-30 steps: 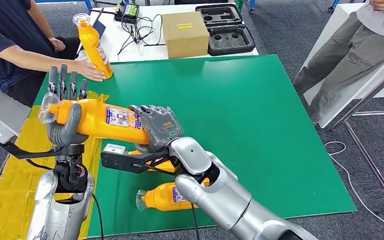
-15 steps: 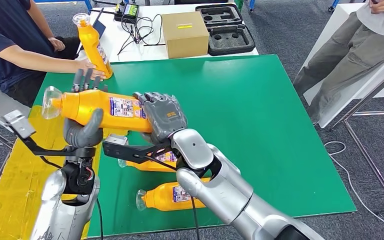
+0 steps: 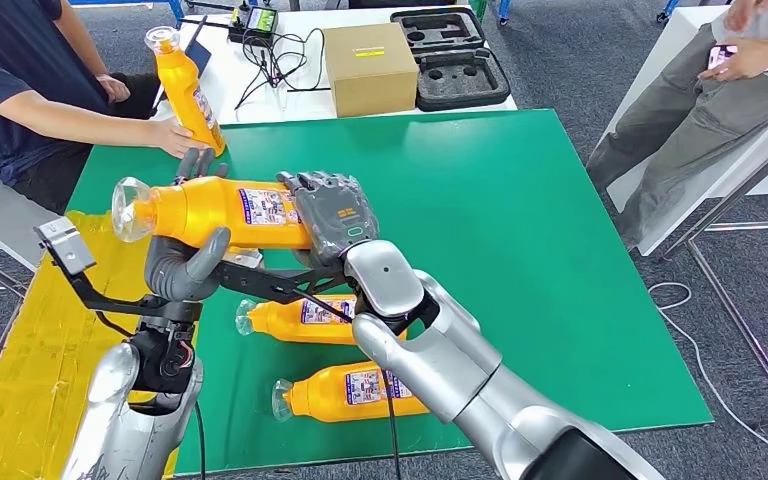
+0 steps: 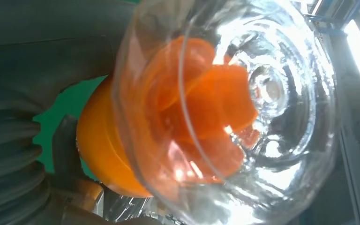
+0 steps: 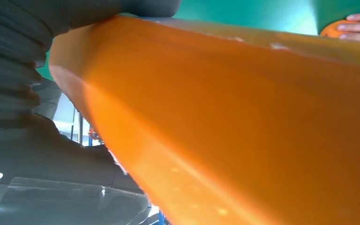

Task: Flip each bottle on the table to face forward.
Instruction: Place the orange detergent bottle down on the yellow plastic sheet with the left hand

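An orange bottle (image 3: pixel 222 212) with a clear cap is held lying sideways in the air over the left part of the green table (image 3: pixel 520 250), label up. My left hand (image 3: pixel 188 262) grips its neck end from below. My right hand (image 3: pixel 335 212) grips its base end. The left wrist view looks into the clear cap (image 4: pixel 243 108), and the right wrist view shows the orange body (image 5: pixel 243 122) close up. Two more orange bottles lie on the mat below: one (image 3: pixel 295 320) under my right arm, one (image 3: pixel 345 392) near the front edge. A person's hand (image 3: pixel 175 138) holds a fourth bottle (image 3: pixel 188 90) upright at the back left.
A cardboard box (image 3: pixel 368 68) and a black foam case (image 3: pixel 452 55) sit on the white table behind. A person sits at the back left, another at the right (image 3: pixel 700 110). Yellow sheeting (image 3: pixel 20 370) covers the table top to the left.
Both hands have carried the held bottle to the right. My left hand has slid further under the neck.
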`<state>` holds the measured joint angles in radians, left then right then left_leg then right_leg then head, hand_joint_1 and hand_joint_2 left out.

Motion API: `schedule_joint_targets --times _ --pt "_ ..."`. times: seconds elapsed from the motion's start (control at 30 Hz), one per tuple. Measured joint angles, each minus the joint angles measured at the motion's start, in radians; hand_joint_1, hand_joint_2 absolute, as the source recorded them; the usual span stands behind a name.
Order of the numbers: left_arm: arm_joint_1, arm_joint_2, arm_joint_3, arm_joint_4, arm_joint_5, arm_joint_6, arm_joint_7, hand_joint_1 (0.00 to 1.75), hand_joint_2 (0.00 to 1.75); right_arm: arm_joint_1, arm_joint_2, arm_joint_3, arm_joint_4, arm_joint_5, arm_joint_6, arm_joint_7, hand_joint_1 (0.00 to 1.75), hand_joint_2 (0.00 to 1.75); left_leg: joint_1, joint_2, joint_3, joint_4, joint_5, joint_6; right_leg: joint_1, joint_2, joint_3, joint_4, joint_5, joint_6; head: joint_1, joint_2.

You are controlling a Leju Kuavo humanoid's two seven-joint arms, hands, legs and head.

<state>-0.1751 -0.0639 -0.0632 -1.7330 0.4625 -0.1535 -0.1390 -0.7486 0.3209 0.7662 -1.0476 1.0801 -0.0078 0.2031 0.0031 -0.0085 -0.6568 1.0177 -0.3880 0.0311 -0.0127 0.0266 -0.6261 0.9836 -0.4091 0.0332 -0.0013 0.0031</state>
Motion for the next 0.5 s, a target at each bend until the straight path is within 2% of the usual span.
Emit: schedule_joint_targets --times 0.3,0.5 --pt "-0.019 0.004 -0.004 0.022 0.006 0.006 -0.014 0.00 1.75 -0.007 0.027 -0.016 0.045 -0.017 0.004 -0.020 1.75 1.75 0.000 0.000 0.000 0.000 0.000 0.000 0.000 0.000 0.000 0.000 0.000 0.000 0.000 0.000" --pt "-0.016 0.005 0.006 0.022 0.006 0.021 -0.032 0.00 1.75 0.009 0.038 0.024 0.036 -0.047 0.023 -0.021 1.75 1.75 0.000 0.000 0.000 0.000 0.000 0.000 0.000 0.000 0.000 0.000 0.000 0.000 0.000 0.000"
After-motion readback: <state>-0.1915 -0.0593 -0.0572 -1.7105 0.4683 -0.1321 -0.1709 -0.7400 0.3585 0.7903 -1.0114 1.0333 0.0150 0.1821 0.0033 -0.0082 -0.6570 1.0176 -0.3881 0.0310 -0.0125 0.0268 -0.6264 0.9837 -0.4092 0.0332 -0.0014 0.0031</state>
